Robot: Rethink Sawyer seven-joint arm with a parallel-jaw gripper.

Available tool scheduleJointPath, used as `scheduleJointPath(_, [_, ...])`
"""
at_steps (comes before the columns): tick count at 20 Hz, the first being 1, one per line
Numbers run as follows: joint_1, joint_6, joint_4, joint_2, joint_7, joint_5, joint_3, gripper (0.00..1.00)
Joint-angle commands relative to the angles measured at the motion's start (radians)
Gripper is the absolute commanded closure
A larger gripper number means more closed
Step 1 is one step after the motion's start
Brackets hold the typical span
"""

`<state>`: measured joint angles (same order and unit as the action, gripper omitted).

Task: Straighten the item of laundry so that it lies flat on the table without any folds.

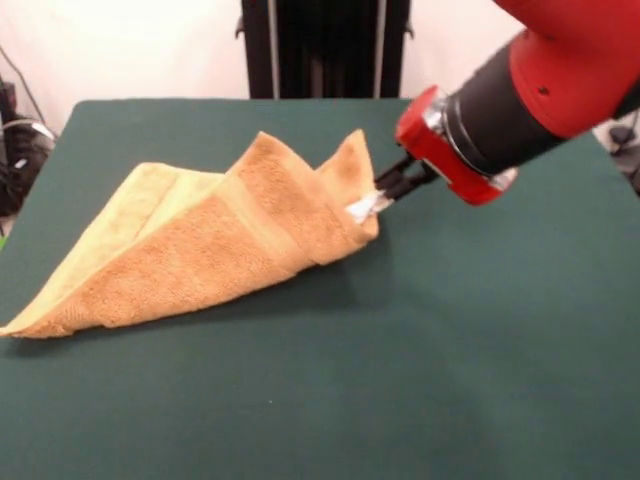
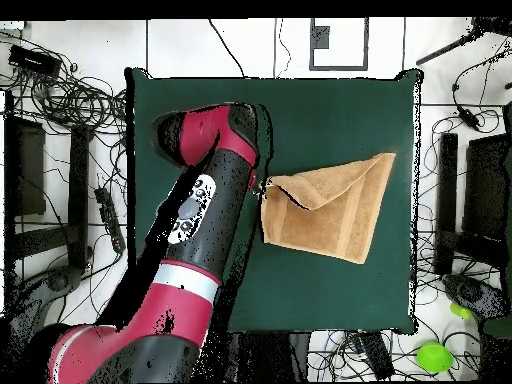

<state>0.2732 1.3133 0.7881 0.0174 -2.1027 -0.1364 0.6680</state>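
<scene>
The golden-orange towel (image 1: 220, 240) lies folded on the dark green table (image 1: 450, 350), stretched from a low corner at front left up to a raised, peaked end at right. My gripper (image 1: 388, 196) is shut on that raised end, by the small white tag (image 1: 362, 208), and holds it a little above the table. In the overhead view the towel (image 2: 335, 210) is a folded wedge right of centre, and the gripper shows at the towel's left edge (image 2: 263, 188).
The red and black arm (image 2: 200, 230) crosses the table's left half in the overhead view. Cables and equipment (image 2: 60, 110) lie on the floor around the table. A black pedestal (image 1: 325, 45) stands behind the far edge.
</scene>
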Motion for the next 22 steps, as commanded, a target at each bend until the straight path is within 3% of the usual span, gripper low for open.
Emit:
scheduleJointPath(1, [0.022, 0.066, -0.124, -0.039, -0.292, -0.073, -0.069, 1.00])
scheduleJointPath(3, [0.022, 0.060, -0.131, -0.043, -0.287, -0.069, -0.064, 1.00])
scheduleJointPath(4, [0.025, 0.066, -0.127, -0.043, -0.296, -0.075, -0.063, 0.00])
scheduleJointPath(17, [0.026, 0.077, -0.132, 0.001, -0.172, -0.050, -0.079, 0.00])
scheduleJointPath(22, [0.000, 0.025, 0.001, 0.105, -0.023, 0.009, -0.085, 0.00])
